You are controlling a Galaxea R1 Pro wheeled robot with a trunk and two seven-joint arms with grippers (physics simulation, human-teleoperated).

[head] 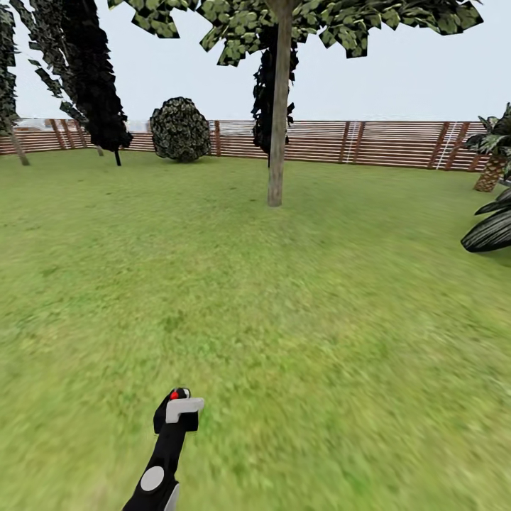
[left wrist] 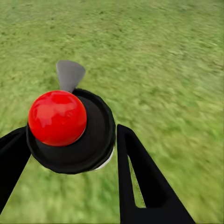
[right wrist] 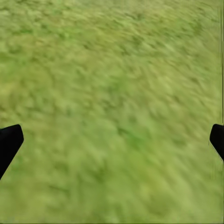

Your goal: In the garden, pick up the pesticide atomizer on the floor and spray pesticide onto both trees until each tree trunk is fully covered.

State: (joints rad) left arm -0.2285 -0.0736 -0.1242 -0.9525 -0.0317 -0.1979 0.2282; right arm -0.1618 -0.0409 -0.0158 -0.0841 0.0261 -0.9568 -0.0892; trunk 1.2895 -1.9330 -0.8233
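My left gripper (head: 172, 424) is low in the head view and shut on the pesticide atomizer (head: 180, 406), which has a black head, a red knob and a grey trigger. In the left wrist view the atomizer's red ball (left wrist: 57, 117) sits on its black disc between the two black fingers (left wrist: 140, 179) of the left gripper (left wrist: 74, 163). A tree with a straight grey-brown trunk (head: 277, 135) stands well ahead on the grass floor (head: 298, 333), its crown (head: 305, 21) at the top edge. My right gripper (right wrist: 112, 139) is open over bare grass. The pesticide is in view.
A brown slat fence (head: 383, 142) closes the far side. Along it stand a round bush (head: 180, 130) and dark-leaved trees (head: 96, 78), with another behind the trunk (head: 264, 99). A short palm (head: 492, 160) and dark striped leaves (head: 490, 231) stand at the right edge.
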